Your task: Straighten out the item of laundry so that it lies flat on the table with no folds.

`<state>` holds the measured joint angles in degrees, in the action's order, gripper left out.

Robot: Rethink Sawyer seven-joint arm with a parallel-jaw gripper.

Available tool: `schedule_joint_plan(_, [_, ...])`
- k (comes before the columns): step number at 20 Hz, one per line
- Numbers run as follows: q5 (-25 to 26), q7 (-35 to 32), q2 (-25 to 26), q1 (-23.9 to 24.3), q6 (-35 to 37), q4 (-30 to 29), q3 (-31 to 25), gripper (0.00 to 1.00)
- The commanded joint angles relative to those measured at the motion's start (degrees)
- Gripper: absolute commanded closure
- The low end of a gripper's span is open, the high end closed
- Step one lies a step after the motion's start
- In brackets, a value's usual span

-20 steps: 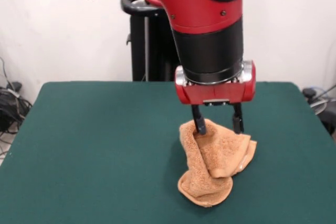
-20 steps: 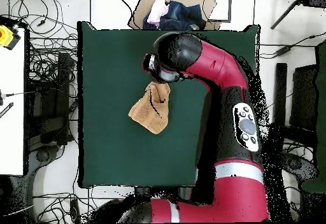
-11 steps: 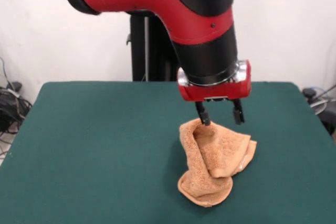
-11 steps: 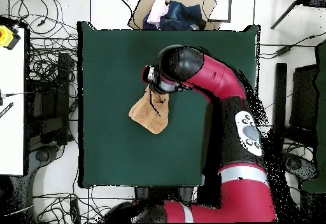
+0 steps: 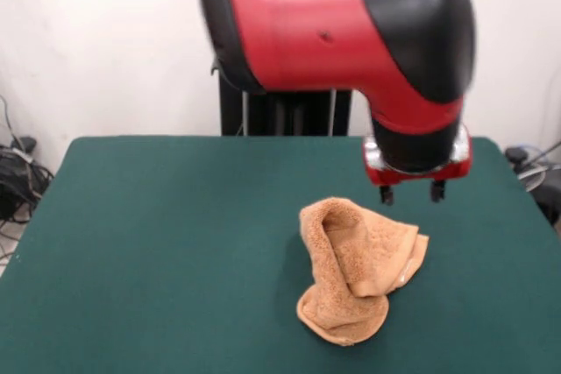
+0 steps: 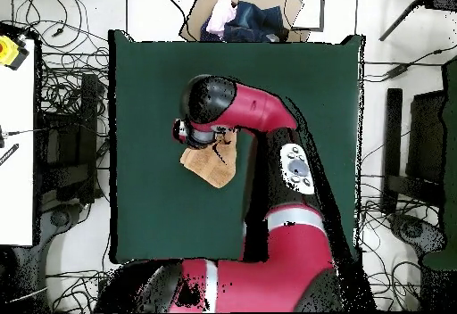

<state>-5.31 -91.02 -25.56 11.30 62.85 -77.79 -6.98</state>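
Pincer (image 5: 411, 191) open, empty, above crumpled towel (image 5: 358, 266)

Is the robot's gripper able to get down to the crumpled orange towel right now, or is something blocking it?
Probably yes. The gripper hangs open, just above and beside the towel, and nothing else lies on the green table between them.
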Motion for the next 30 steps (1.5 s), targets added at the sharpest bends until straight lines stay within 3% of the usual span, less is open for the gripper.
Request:
schedule_joint_plan(1, [3.6, -13.8, 7.3, -3.6, 2.0, 0.4, 3.5, 0.00])
schedule_joint_plan(5, [2.9, -14.4, 6.8, -3.8, 0.7, 0.4, 4.6, 0.00])
schedule_joint_plan(19, [4.8, -10.7, -0.4, -4.1, -2.1, -10.4, 8.9, 0.00])
schedule_joint_plan(23, [5.4, -10.7, 0.1, -4.7, -4.3, -11.7, 10.0, 0.00])
schedule_joint_plan(30, [5.3, -13.4, 5.5, -7.2, -6.7, -7.3, 10.8, 0.00])
